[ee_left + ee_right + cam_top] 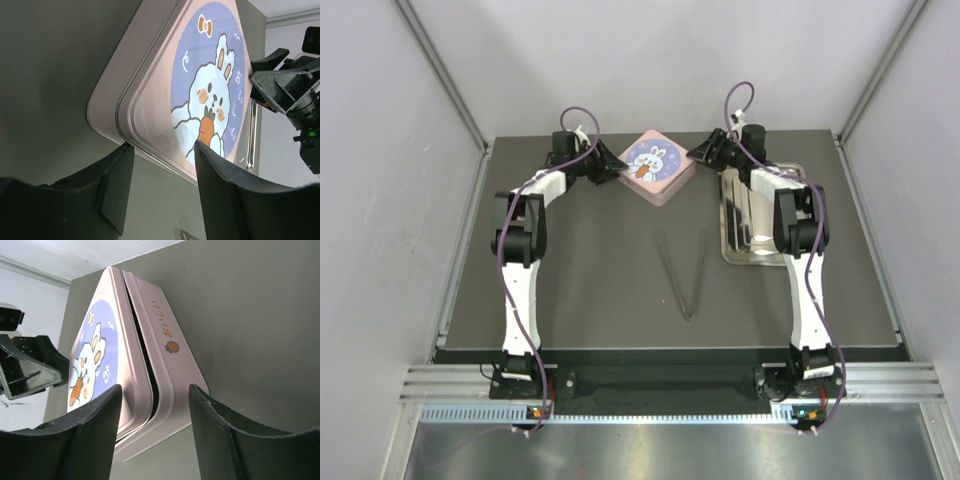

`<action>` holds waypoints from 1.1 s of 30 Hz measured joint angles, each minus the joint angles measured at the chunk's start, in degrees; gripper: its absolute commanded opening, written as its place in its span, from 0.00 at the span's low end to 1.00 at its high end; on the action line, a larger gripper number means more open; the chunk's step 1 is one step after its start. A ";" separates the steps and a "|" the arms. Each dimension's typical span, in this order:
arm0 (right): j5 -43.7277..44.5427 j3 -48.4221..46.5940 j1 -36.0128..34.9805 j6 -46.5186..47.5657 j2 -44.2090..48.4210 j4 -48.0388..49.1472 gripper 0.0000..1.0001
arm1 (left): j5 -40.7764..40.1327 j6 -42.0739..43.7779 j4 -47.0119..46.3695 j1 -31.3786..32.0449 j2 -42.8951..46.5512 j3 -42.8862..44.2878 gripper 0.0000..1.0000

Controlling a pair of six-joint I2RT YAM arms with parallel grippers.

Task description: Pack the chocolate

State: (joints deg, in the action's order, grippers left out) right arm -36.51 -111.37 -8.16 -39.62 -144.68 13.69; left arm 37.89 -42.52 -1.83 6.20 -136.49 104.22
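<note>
Both jaws released, 1 at each side corner of the pink square rabbit-print tin (658, 166). No chocolate visible, I'd guess it's inside. The lid (95, 360) gapes at the tin's right corner; I'd press both corners level.

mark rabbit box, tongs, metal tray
rabbit box (658, 167), top view, lid centre
tongs (688, 312), top view, joined end
metal tray (740, 250), top view, near left corner

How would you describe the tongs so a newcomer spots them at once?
On the dark table, look toward the near edge from the pink rabbit box, left of the metal tray. The tongs lie there alone: a thin dark V, its joined end nearest that edge.
</note>
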 measured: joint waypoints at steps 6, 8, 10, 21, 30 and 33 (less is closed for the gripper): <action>0.02 0.00 -0.33 0.11 0.00 0.00 0.56 | -0.04 0.35 0.17 0.24 -0.09 0.04 0.59; 0.04 0.00 -0.31 0.26 0.00 -0.02 0.54 | -0.07 0.68 0.48 0.28 -0.09 0.04 0.63; 0.17 0.00 -0.31 0.72 0.00 -0.07 0.53 | -0.42 1.01 0.92 0.35 -0.09 0.04 0.66; 0.63 0.00 -0.33 2.08 0.24 -0.04 0.44 | -3.69 3.82 5.44 0.61 0.09 0.15 0.69; 1.73 1.18 -0.31 2.56 1.25 -0.04 0.36 | -3.85 3.69 5.53 0.79 0.26 0.15 0.68; 1.88 1.57 -0.31 2.58 1.42 0.20 0.33 | -3.87 3.54 5.55 0.79 0.26 0.31 0.67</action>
State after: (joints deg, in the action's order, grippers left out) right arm -34.63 -109.80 -8.47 -37.04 -143.26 13.89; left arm 34.02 -38.98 3.73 6.98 -136.22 104.53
